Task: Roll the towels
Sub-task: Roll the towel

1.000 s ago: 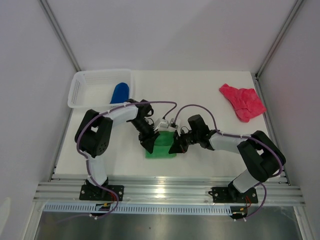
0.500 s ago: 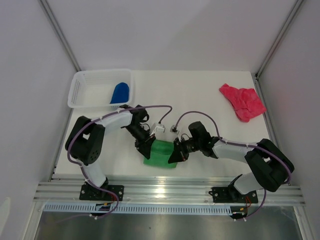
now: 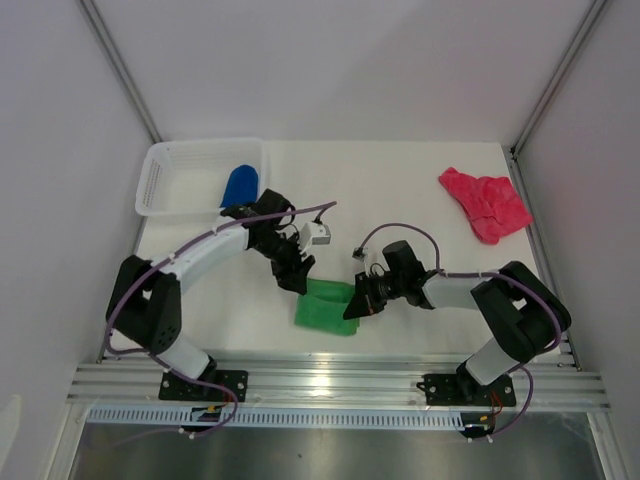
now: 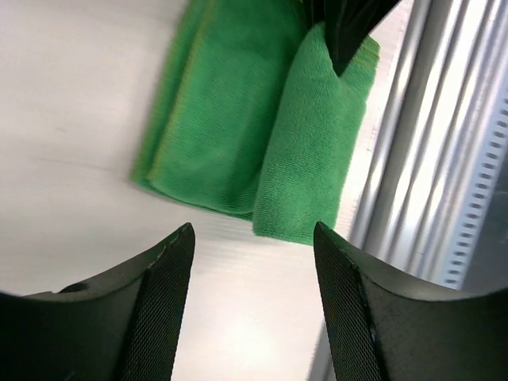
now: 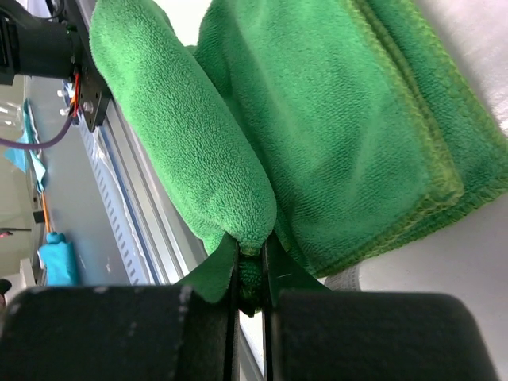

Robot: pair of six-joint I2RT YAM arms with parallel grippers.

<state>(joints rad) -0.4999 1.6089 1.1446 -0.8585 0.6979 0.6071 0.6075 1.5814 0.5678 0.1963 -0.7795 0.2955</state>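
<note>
Right gripper [image 3: 357,300] clamps the green towel [image 3: 326,306] by its roll end, at the near edge of the table [image 3: 400,190]; left gripper [image 3: 293,278] hovers released. Soft, floppy cloth, I'd say: grip both roll ends.

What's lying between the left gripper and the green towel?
Only bare white tabletop: in the left wrist view the left gripper, fingers open, stands short of the green towel.

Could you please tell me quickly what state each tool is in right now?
Left tool: open, holding nothing.
Right tool: closed on the green towel, at its rolled edge.
</note>
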